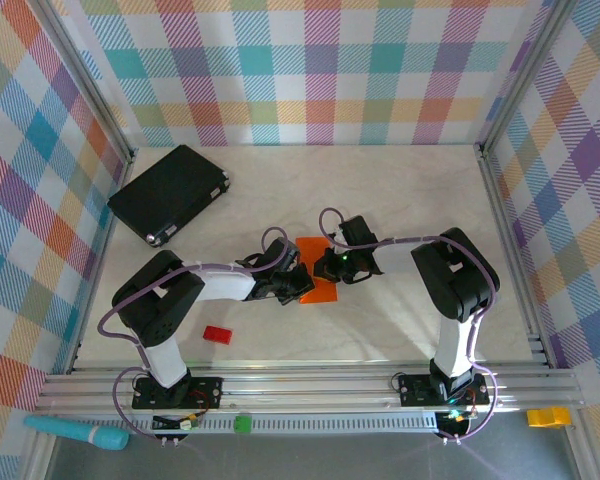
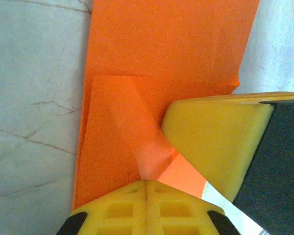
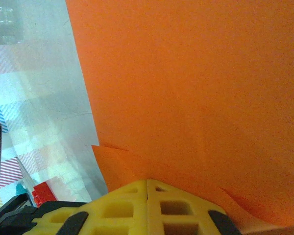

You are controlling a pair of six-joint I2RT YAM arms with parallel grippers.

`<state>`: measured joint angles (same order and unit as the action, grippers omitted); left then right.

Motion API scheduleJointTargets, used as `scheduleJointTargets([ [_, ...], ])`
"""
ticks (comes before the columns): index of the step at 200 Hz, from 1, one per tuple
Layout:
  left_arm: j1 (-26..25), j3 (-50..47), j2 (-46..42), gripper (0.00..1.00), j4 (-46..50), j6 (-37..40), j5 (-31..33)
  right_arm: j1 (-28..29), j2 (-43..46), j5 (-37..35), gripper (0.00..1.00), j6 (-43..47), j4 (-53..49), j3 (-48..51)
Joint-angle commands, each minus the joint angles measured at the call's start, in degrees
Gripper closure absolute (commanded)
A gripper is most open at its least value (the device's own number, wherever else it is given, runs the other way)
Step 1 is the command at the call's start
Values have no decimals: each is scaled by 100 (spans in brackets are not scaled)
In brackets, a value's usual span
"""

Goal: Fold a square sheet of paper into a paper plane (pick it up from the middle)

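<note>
The square sheet of paper [image 1: 318, 291] is bright orange and lies flat mid-table, folded over with angled flaps. My left gripper [image 1: 298, 281] is shut, its tips [image 2: 146, 182] resting on a diagonal flap of the sheet [image 2: 161, 54]. From the right my right gripper [image 1: 323, 267] meets it, also shut, tips [image 3: 147, 181] down on the sheet [image 3: 196, 88] beside a layered edge. In the left wrist view the right gripper's yellow finger [image 2: 215, 142] sits on the paper close by. The paper plane as a narrow dart is out of view.
A black flat case [image 1: 168, 193] lies at the back left. A small red block [image 1: 217, 334] [image 3: 43, 192] sits near the left arm's base. Checked walls close in the table on three sides; a metal rail runs along the near edge.
</note>
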<state>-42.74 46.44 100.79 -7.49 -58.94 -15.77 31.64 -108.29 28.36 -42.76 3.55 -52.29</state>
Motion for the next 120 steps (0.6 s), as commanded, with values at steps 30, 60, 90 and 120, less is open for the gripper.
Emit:
scheduleJointTargets([
  [30,-40,41,104,100,1005,138,157,-26,-640,-1063,99,194,-955,400],
  [60,-40,-51,27,100,1108,174,132,-69,-692,-1196,99,242,-897,560],
  [90,-39,-251,-122,100,1083,172,42,-120,-733,-1236,99,268,-852,639],
  [120,-38,-398,-308,100,1154,252,-131,-132,-751,-1228,99,271,-860,620],
])
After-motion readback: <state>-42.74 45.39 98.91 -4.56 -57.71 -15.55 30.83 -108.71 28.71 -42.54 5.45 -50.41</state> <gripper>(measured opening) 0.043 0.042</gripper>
